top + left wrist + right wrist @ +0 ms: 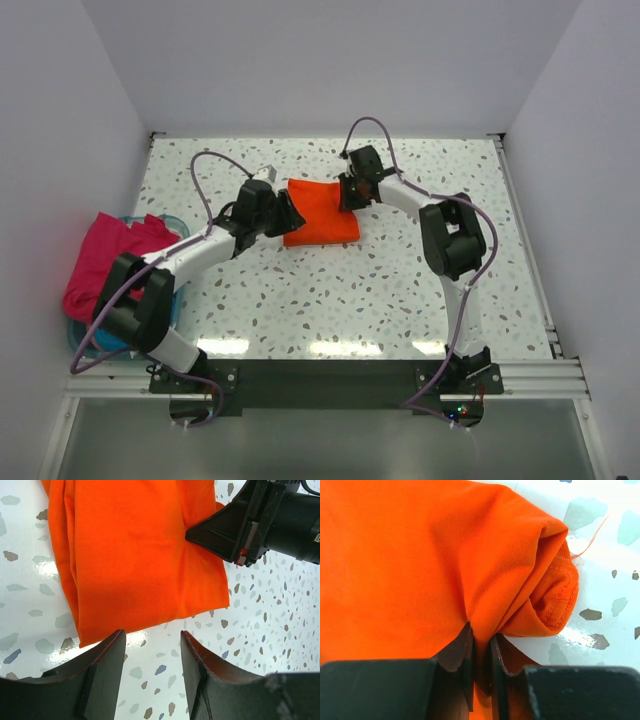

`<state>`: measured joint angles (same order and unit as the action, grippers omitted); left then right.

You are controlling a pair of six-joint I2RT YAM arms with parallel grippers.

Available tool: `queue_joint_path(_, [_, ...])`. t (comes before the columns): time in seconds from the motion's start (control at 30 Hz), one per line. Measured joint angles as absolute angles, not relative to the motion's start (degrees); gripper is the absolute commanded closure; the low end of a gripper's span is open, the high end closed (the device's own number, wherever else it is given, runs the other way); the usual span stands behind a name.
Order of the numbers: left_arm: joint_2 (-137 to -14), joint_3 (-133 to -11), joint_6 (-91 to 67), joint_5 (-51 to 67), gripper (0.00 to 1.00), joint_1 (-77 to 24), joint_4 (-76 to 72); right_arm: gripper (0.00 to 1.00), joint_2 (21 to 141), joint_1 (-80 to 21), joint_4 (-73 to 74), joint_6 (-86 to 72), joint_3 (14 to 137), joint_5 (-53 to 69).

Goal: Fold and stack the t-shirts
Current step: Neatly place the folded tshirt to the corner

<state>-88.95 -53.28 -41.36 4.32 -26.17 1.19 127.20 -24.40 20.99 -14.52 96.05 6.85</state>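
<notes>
Orange shirt (320, 212) lies folded into a rough square on the speckled table (350, 300), a little toward 12 o'clock from the middle; my right gripper is at it, and my left hovers nearby.

My right gripper (350, 192) meets the shirt at its 2 o'clock corner in the top view; on the right wrist view the gripper (481, 640) has its jaws drawn almost together with a ridge of orange cloth (420, 555) pinched between them; the cloth puckers toward the pinch; at 3 o'clock from there a rolled, stitched hem (560, 600) bulges out over the table, a loose thread trailing off it.

My left gripper (290, 212) sits at the shirt's 9 o'clock edge in the top view; on the left wrist view the gripper (152, 640) stands with its jaws well apart and nothing between them but bare table; its fingers (105, 670) hover well above the table, near the shirt's near edge in that view (135, 555), and do not touch it; the right gripper (210, 535) shows at 2 o'clock in that view, its tip on the cloth.

Pink shirt (105, 255) is heaped at 9 o'clock of the table, draped over a pale blue tub (172, 218), well apart from the orange one.
</notes>
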Motion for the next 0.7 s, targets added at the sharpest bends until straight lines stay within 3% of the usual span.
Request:
queue_joint_path(0.13, [-87.6,-53.2,-41.3,4.3,0.48,-26.2,1.4,1.00,127.4,-24.7,22.7,-13.6,97.2,5.5])
queue_joint_path(0.5, [-84.6,-53.2,-40.8,4.3,0.48,-26.2,3.1,1.00,131.6,-24.4,30.5,-9.1,106.6,-4.1])
queue_joint_path(0.7, [-82.8,-53.5,-39.3,4.8,0.48,-26.2,6.1,1.00,136.7,-18.9,35.6,-5.0,116.3,-11.0])
